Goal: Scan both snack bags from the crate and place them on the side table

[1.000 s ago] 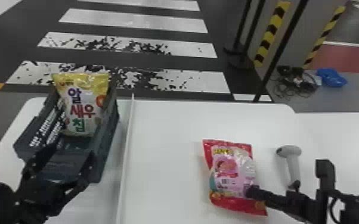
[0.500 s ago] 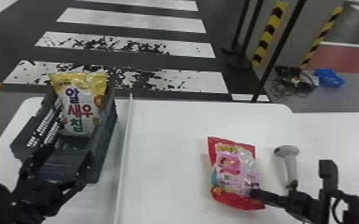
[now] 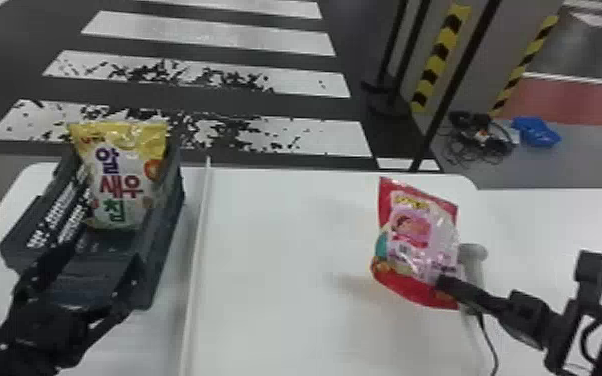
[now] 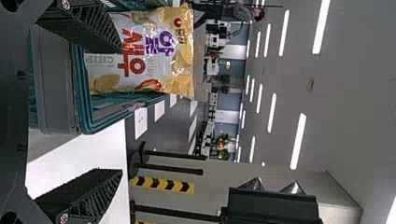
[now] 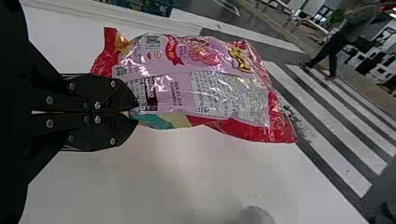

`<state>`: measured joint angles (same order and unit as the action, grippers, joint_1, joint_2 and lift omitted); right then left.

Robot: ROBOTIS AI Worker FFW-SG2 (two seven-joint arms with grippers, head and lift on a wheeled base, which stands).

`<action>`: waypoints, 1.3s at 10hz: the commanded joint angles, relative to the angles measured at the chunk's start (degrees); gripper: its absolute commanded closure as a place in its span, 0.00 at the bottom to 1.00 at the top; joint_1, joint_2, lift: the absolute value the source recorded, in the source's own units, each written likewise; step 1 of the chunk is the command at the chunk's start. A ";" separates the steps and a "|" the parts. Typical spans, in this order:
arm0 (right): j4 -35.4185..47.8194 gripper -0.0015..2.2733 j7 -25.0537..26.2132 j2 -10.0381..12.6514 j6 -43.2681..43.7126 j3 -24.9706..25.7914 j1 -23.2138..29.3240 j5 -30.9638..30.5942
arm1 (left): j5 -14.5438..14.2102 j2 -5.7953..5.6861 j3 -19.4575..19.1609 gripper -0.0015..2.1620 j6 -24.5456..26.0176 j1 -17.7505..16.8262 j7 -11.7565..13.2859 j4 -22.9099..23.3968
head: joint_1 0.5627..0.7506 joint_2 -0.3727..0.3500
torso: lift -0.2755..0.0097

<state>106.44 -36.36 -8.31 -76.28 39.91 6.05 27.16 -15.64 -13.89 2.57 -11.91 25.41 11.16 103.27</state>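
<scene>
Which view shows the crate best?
The head view: it takes in nearly the whole crate, though the left end effector covers some. The left wrist view shows part of its rim and wall; the right wrist view, just a sliver.

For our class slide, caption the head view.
Right gripper holds red snack bag; yellow bag waits in crate.

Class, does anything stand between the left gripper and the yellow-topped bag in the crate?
Low down, the crate's near wall appears to stand between the left gripper and the yellow-topped bag; above that wall, nothing visible blocks the way.
</scene>
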 commanded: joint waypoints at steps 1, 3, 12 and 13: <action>0.26 0.99 1.02 0.40 5.83 2.80 -0.96 0.88 | 0.00 0.00 -0.03 0.04 -0.08 0.08 0.00 0.00 | 0.70 0.24 | 0.63; -0.71 0.99 5.24 0.40 17.26 4.83 -2.27 1.32 | 0.09 0.09 -0.11 0.04 -0.08 0.17 0.00 -0.09 | 0.70 0.18 | 0.63; -35.25 0.99 22.82 -8.21 54.00 8.60 -12.29 -2.28 | 0.26 0.27 -0.38 0.04 0.09 0.70 0.00 0.35 | 0.70 0.03 | 0.63; -39.73 0.99 23.96 -9.44 57.16 8.43 -13.44 -2.46 | 0.26 0.18 -0.38 0.04 -0.08 0.70 0.00 0.35 | 0.70 0.03 | 0.63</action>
<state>69.25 -12.35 -17.04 -20.97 48.42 -6.75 24.75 -15.38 -13.68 2.19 -11.85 26.10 11.16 103.63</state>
